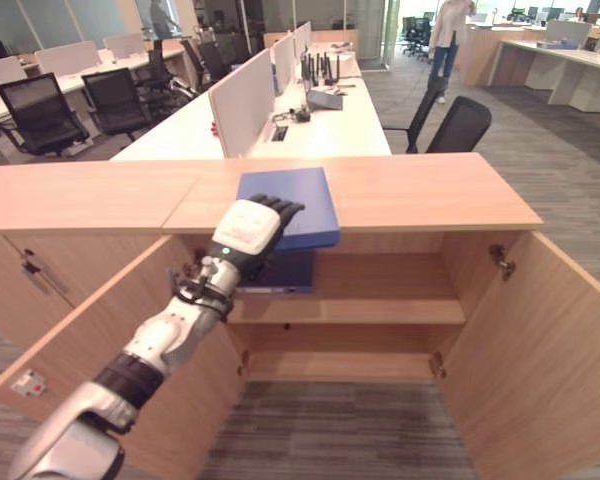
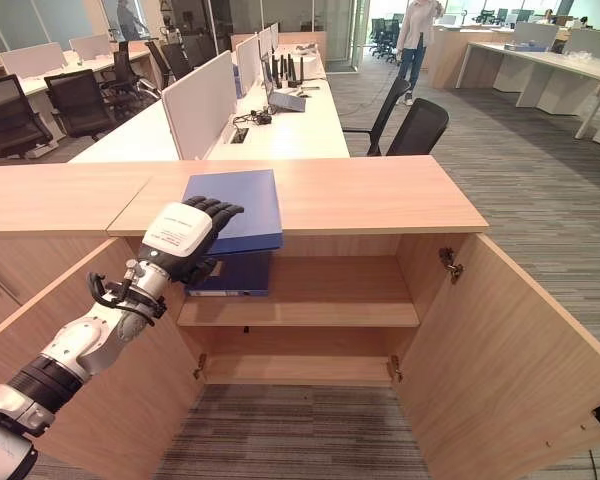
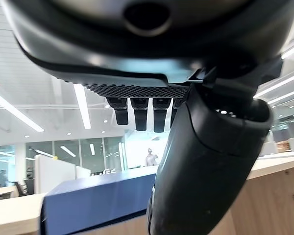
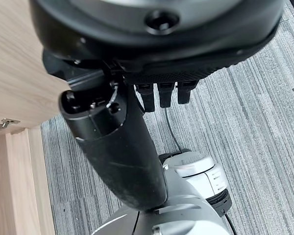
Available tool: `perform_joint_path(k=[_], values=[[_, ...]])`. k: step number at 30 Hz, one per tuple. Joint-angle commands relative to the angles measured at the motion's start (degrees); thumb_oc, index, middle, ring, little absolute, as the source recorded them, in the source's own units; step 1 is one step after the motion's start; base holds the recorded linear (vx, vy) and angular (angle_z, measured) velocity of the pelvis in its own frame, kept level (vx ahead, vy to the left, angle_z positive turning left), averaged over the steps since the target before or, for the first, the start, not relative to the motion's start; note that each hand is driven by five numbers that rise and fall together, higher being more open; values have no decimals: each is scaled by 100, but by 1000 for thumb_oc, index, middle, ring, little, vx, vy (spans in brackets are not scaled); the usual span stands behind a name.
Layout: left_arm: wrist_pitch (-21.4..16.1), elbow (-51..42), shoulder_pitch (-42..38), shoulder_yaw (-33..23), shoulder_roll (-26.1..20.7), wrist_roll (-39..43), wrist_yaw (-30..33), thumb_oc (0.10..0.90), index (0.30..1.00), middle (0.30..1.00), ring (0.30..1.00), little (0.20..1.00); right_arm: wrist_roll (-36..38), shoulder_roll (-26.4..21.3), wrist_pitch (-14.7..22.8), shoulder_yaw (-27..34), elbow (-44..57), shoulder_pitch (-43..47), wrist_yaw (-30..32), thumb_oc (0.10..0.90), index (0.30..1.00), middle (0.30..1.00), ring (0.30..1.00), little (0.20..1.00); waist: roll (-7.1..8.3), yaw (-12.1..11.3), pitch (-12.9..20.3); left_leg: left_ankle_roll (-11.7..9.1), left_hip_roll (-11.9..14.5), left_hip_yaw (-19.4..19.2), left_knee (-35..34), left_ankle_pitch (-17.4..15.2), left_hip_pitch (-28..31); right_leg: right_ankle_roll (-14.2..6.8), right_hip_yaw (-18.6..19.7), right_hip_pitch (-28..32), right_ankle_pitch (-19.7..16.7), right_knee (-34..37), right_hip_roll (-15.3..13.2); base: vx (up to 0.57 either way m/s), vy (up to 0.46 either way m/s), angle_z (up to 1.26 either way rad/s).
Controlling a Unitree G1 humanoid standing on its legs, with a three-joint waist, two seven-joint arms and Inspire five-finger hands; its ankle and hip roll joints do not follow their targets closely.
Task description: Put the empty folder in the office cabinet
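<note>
Open-plan office beyond, desks (image 1: 330, 120) and black chairs (image 1: 40, 110) well past the hand, a person (image 1: 446, 45) standing far off. Nearer, low wooden office cabinet (image 1: 430, 190), both doors (image 2: 510, 350) swung wide so the shelves lie exposed below the hand (access already made, by the look of it).

On the cabinet top, blue folder (image 2: 242, 205) lying flat, near edge overhanging the front lip, just beneath the fingers; likely left projecting so a thumb can get under it. Directly below the hand, on the upper shelf (image 2: 320, 305), a second blue folder (image 2: 235, 275) lying flat.

Left hand (image 1: 248, 228) reaching forward, palm down over the folder's near corner, fingers straight and relaxed above the cover, thumb out below; gripping nothing yet, and cannot tell whether the fingertips touch the cover. Seemingly poised to clamp the overhanging edge and draw it down to a shelf.

Right hand (image 4: 161, 95) hanging low over grey carpet (image 4: 255, 107), fingers loose, idle and empty.
</note>
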State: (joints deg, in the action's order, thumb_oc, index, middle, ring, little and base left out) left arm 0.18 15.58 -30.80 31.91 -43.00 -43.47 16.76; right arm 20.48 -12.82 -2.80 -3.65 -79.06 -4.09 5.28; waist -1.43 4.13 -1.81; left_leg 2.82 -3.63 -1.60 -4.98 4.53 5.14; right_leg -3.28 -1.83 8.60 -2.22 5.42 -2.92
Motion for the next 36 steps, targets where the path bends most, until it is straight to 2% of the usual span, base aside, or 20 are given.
perform_joint_path(k=[1,12,14,15,20,26,36], values=[[186,422,-1831,-240,-17,-131,343,800,900,900,900,900,100,-215,112,-77,-293,302,-4,800,900,900,900,900,3,14,132,-160,10,252,-2,-695,171,-317,-258,68,200,-65,-83,0,0,0],[289,947,-2268,-1,57,9,278,800,900,900,900,900,122,-278,100,-101,-320,338,-23,800,900,900,900,900,9,71,141,-152,17,168,-2,-784,223,-347,-199,80,235,-59,-78,13,-5,-6],[286,1045,-2321,51,6,54,289,800,900,900,900,900,186,-159,92,-158,-243,309,-13,800,900,900,900,900,7,90,138,-155,24,146,-2,-778,223,-344,-185,74,228,-60,-75,0,0,0],[341,1218,-2308,89,41,20,322,800,900,900,900,900,132,-244,201,-228,-216,251,7,800,900,900,900,900,12,111,136,-154,25,128,-2,-784,225,-347,-165,67,224,-59,-73,0,0,0],[360,1610,-2772,365,245,145,265,800,900,900,900,900,217,-336,114,-133,-345,426,-19,800,900,900,900,900,0,119,151,-145,21,129,-2,-792,240,-355,-177,71,231,-63,-81,0,0,0],[362,1544,-2725,225,400,498,197,800,900,900,900,900,248,-327,87,-114,-354,436,6,800,900,900,900,900,-4,119,159,-138,16,123,-2,-800,245,-355,-166,72,236,-56,-82,0,0,0],[347,1549,-2701,236,427,609,112,800,900,900,900,900,251,-330,65,-112,-382,431,-17,800,900,900,900,900,1,115,157,-140,15,94,-2,-819,281,-356,-164,102,240,-50,-76,0,0,0]])
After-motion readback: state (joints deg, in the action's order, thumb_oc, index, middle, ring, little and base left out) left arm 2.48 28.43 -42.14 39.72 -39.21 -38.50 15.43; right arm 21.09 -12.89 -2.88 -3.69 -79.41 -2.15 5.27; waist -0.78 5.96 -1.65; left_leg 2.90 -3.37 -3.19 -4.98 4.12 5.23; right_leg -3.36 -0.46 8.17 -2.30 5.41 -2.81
